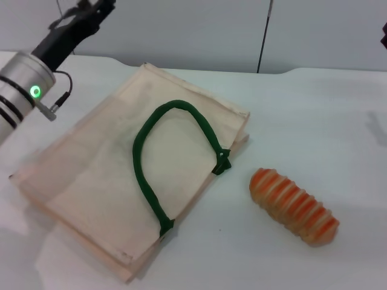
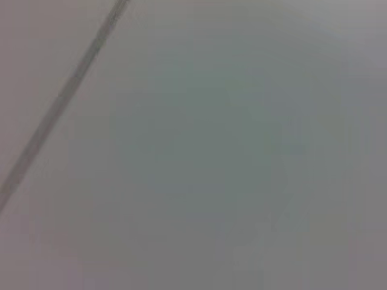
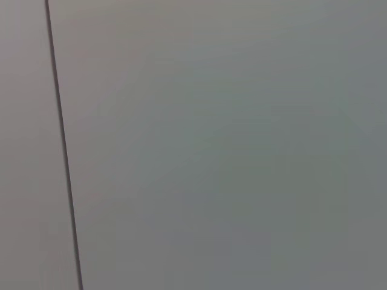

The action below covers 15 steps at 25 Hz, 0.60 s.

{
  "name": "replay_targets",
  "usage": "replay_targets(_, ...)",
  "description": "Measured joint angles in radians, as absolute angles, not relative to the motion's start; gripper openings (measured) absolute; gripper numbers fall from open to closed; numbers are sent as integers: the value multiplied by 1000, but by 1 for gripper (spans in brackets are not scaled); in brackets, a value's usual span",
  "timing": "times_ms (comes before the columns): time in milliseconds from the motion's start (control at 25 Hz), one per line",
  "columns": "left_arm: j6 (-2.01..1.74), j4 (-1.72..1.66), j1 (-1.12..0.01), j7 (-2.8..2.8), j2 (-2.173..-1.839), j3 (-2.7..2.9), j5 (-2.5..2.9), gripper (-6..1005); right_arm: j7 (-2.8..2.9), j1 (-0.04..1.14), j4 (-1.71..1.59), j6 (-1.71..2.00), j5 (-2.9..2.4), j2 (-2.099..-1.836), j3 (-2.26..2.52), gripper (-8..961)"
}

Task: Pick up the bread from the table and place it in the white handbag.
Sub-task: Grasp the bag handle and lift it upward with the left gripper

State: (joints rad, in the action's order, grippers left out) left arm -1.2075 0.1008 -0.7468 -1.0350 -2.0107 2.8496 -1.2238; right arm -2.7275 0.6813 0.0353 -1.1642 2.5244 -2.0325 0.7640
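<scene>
The bread (image 1: 294,206), a tan loaf with orange and cream stripes, lies on the white table (image 1: 314,115) at the front right. The white handbag (image 1: 115,181) lies flat to its left, with its green rope handle (image 1: 175,157) looped on top. My left gripper (image 1: 84,15) is raised at the far left, above and behind the bag's far corner, and its tips are cut off by the frame's top. Only a dark sliver of my right gripper (image 1: 384,35) shows at the right edge, high above the table. Both wrist views show only a plain wall.
A grey wall with a dark vertical seam (image 1: 264,36) stands behind the table's far edge. Bare tabletop lies between the bag and the bread and to the far right.
</scene>
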Motion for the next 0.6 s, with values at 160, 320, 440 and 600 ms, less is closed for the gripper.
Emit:
replay_targets(160,-1213,208,-799,-1375,-1974,2865,-998,795,-2727,680,35,-1164,2524,-2032,764,893)
replay_targets(320,-1224,312,-854,-1602,-1948,2864,-763,795,-2727,680,35,-1164,2525,-2033,764,893)
replay_targets(440,-1280,394,-894,-1720,-1938,2864,-586,795,-2726,679,35,-1164,2525,-2032,764,893)
replay_targets(600,-1321,464,-956,-1794,-1926,2864,-361,794,-2726,679,35,-1164,2525,-2031,764,893)
